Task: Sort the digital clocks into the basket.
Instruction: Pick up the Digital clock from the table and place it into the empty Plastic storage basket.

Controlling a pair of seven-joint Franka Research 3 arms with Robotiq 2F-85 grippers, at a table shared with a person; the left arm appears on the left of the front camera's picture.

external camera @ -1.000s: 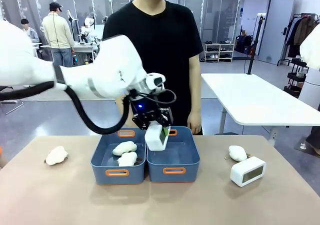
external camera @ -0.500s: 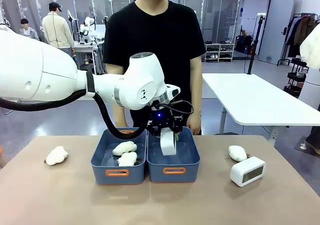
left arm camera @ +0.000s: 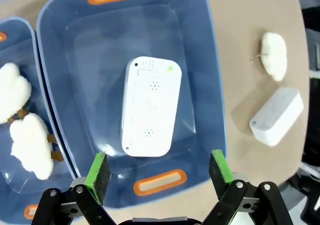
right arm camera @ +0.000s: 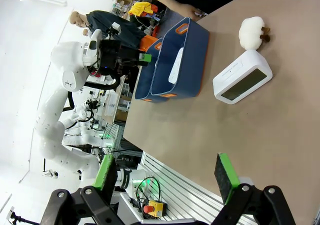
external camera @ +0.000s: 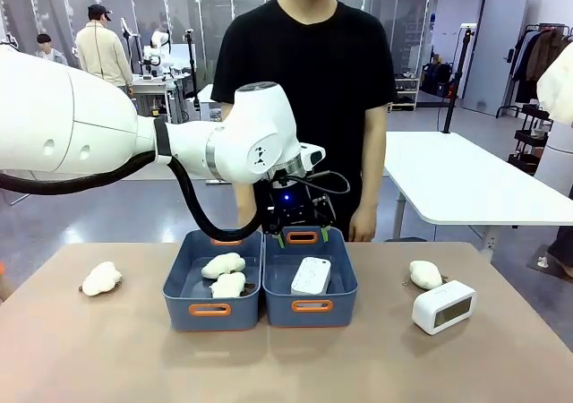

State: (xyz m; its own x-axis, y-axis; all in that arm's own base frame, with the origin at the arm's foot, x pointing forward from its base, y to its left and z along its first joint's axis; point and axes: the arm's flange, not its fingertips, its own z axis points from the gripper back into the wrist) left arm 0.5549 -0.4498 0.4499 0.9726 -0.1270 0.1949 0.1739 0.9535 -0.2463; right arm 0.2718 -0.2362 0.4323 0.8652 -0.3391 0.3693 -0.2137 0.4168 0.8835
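Observation:
One digital clock (external camera: 311, 276) lies flat, back side up, on the floor of the right-hand basket (external camera: 309, 306). In the left wrist view the same clock (left arm camera: 151, 112) rests free inside the basket (left arm camera: 215, 85). My left gripper (external camera: 300, 234) hovers above it, open and holding nothing (left arm camera: 159, 169). The other digital clock (external camera: 443, 306) stands on the table at the right, display facing forward. It also appears in the right wrist view (right arm camera: 242, 78), well beyond my right gripper (right arm camera: 165, 175), which hangs open and empty above the table.
A second bin (external camera: 213, 309), touching the basket's left side, holds two white plush toys (external camera: 224, 274). One plush toy (external camera: 101, 278) lies at the far left. Another plush toy (external camera: 425, 274) lies just behind the right clock. A person (external camera: 309, 107) stands at the far edge.
My left gripper carried the clock over the right-hand basket, then opened. The clock dropped out and now lies flat in the basket. The person shifted slightly to the right.

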